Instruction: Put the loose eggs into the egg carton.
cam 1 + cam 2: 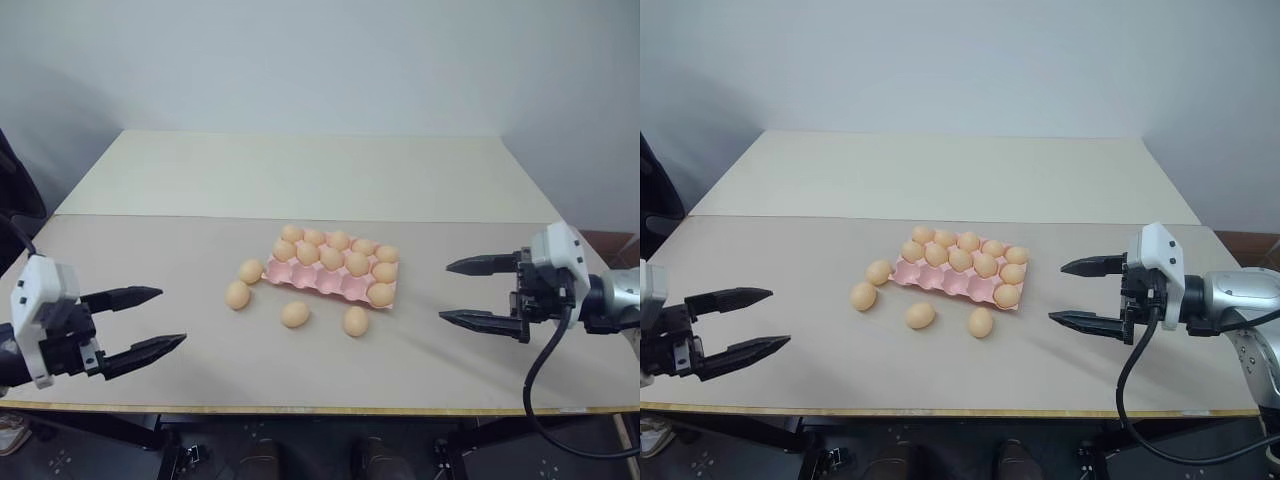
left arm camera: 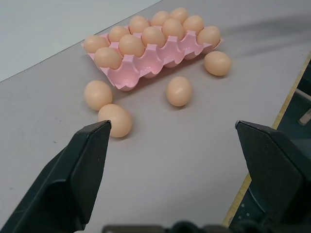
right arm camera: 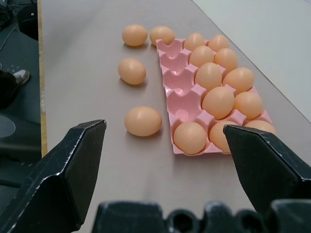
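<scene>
pale wall backs a wide table (image 1: 420,180) whose far part is cream and whose near part is a greyer beige, with a light wooden edge along the front. near the middle of the beige part lies the egg carton (image 1: 312,282), a flat pink tray set a little askew, with no lid. eggs fill its two far rows and the cup at the right end of its near row; the other four cups of the near row stand bare. four loose eggs lie on the table around the carton's left and near sides: one (image 1: 250,271) just beside the carton's left end, another (image 1: 237,294) a little nearer and further left, a third (image 1: 294,314) in front of the near row toward its left, and a fourth (image 1: 355,321) in front of the near row toward its right. none of the four sits in a cup. left gripper (image 1: 142,323) hangs over the near left part of the table, well apart from the eggs, its two black fingers spread wide and holding nothing, pointing toward the carton. right gripper (image 1: 482,292) hangs over the right side of the table, likewise well apart from the carton, its fingers spread wide with nothing between them, pointing left toward the eggs.
</scene>
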{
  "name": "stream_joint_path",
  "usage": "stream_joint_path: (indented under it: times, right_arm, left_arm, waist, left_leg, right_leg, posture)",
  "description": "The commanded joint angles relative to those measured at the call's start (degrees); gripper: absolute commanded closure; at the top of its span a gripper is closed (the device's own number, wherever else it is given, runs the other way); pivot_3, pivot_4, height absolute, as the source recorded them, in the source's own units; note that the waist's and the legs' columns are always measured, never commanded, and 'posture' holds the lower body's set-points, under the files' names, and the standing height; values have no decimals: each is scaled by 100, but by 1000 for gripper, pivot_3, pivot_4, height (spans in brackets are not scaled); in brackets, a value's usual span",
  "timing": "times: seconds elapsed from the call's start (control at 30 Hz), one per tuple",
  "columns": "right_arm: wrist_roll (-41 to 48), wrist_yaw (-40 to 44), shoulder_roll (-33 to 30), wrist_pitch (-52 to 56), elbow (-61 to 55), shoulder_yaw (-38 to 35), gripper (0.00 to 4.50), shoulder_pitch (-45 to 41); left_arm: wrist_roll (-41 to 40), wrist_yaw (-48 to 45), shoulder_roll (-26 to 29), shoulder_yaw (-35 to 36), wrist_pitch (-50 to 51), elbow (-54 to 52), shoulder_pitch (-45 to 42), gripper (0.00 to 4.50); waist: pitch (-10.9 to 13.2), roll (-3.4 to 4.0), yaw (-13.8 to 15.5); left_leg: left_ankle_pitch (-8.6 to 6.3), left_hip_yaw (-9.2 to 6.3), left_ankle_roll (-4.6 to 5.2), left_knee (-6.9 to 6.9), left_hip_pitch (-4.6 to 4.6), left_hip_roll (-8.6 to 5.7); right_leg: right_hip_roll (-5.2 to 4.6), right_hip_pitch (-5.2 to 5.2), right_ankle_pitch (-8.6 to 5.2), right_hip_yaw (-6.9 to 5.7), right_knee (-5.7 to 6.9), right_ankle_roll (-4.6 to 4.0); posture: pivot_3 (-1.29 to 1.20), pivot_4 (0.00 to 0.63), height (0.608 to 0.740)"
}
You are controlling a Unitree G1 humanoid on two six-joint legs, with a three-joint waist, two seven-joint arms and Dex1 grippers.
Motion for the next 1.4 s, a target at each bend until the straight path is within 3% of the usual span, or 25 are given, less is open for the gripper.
stream_joint_path:
  times: [0.03, 0.43, 0.73, 0.9, 1.13, 1.4]
  right_arm:
    - [43, 37, -16, -144, -31, -251, 0, -12]
    - [42, 42, 3, -250, -34, -244, 0, 78]
    - [-240, -9, -11, -281, -476, 221, 0, -36]
    - [-692, -592, 482, -108, -910, 1247, 0, -636]
    - [-2717, -926, 1234, -1047, -434, 3250, 0, -1247]
    - [-3714, -1034, 1726, -1671, 400, 3871, 0, -1610]
  left_arm:
    - [-72, 101, 25, 82, 13, 37, -105, 28]
    - [-112, -15, 111, 79, -1, 8, -114, 28]
    - [-111, -132, 152, -138, -46, 1, -146, 28]
    - [-102, -179, 290, -492, -108, 238, -498, 28]
    - [-32, -278, 390, -939, -190, 436, -927, 28]
    - [15, -325, 386, -947, -193, 406, -964, 28]
  waist:
    - [0, 0, 0]
    - [0, 0, 0]
    - [0, 0, -3]
    - [0, 0, -18]
    - [-1, -2, -6]
    - [-1, -2, -11]
  left_leg:
    - [0, 0, 0, 0, 0, 0]
    - [0, 0, 0, 0, -1, 0]
    - [0, 0, 0, 0, -1, 0]
    - [0, 0, 0, -1, 2, 2]
    - [0, 1, 0, -1, 1, 2]
    - [-1, 2, -1, 0, -21, -1]
  right_leg:
    - [0, 0, 0, 0, 0, 0]
    - [0, 0, 0, 0, 0, 0]
    - [0, -1, 0, 0, 0, 0]
    - [2, -2, 0, 1, 3, 0]
    - [3, -4, 0, 0, 3, -1]
    - [4, -15, 19, 0, -4, 31]
  posture:
    - [0, 150, 740]
    - [0, 150, 740]
    - [0, 150, 740]
    - [0, 150, 740]
    - [0, 150, 740]
    - [0, 150, 740]
